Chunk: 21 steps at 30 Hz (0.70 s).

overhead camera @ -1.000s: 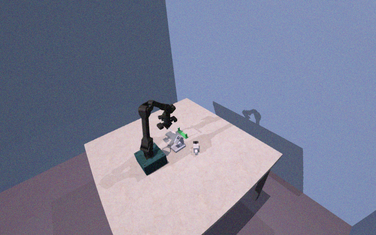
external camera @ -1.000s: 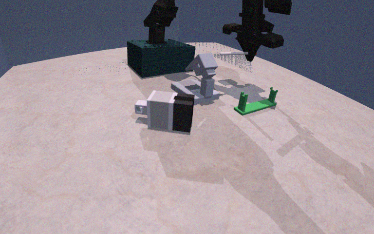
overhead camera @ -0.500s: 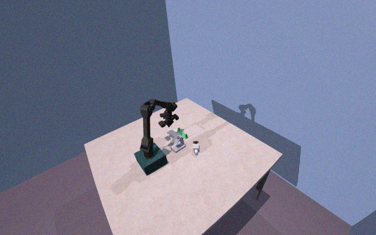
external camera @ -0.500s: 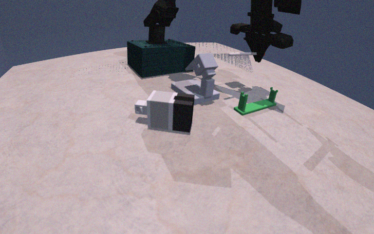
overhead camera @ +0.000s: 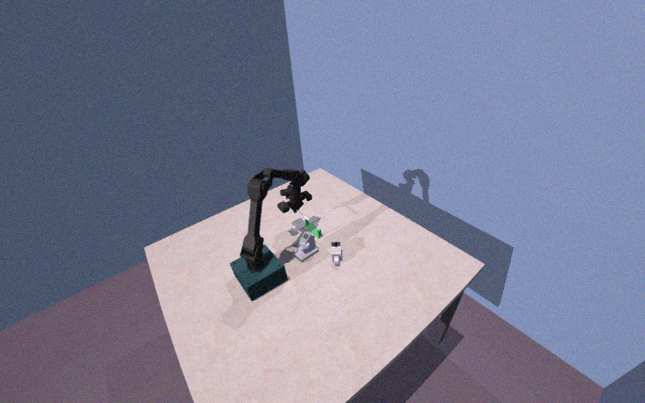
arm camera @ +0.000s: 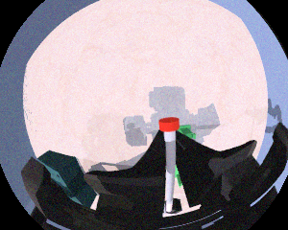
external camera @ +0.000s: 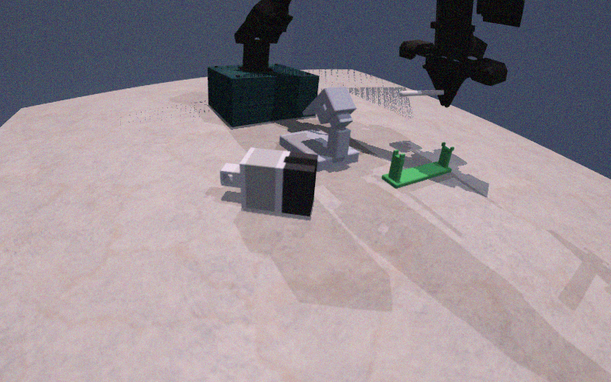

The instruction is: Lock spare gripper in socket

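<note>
My gripper (overhead camera: 296, 210) (external camera: 446, 103) is shut on the lock pin (external camera: 418, 92) (arm camera: 170, 168), a pale rod with a red head that shows in the wrist view. The pin is held roughly level in the air, above and behind the green rack in the exterior view. The mount (overhead camera: 306, 248) (external camera: 340, 142) is a pale grey stand with a tilted socket block on top; no pin shows in it. The spare gripper (overhead camera: 336, 253) (external camera: 263, 181) lies on the table, a white and black block with its holed spigot (external camera: 230, 176) pointing left in the exterior view.
A green rack (overhead camera: 312, 228) (external camera: 422, 173) (arm camera: 187, 130) with two notched uprights stands beside the mount, partly hidden by the fingers in the wrist view. The dark teal arm base (overhead camera: 261, 277) (external camera: 252, 101) (arm camera: 67, 174) stands on the mount's other side.
</note>
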Each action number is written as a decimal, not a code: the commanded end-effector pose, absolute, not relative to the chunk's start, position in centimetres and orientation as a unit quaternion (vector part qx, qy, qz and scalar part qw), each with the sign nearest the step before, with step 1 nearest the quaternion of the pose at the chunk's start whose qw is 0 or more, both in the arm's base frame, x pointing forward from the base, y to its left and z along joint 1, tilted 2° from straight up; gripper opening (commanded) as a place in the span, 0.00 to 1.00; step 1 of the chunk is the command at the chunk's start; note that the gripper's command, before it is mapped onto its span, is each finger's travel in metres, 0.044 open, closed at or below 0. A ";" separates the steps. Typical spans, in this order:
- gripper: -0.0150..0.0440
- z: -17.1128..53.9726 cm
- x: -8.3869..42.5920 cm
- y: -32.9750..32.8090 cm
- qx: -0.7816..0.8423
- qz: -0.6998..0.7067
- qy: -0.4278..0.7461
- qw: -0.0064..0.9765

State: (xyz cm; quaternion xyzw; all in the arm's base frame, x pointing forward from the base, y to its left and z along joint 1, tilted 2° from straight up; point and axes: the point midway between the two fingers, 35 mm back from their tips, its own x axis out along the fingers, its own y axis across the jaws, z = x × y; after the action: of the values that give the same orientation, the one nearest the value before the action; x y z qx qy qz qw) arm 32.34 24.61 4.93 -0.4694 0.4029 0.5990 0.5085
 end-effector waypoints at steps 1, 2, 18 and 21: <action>0.25 4.8 33.6 25.1 -0.465 0.595 0.410 0.511; 0.25 4.8 33.9 25.2 -0.465 0.595 0.410 0.512; 0.25 4.5 36.7 26.2 -0.461 0.589 0.413 0.520; 0.25 4.0 36.7 26.3 -0.461 0.589 0.411 0.521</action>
State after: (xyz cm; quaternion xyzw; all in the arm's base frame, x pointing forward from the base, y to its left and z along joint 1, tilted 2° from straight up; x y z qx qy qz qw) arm 36.57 26.27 4.82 -0.4634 0.4070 0.5902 0.5209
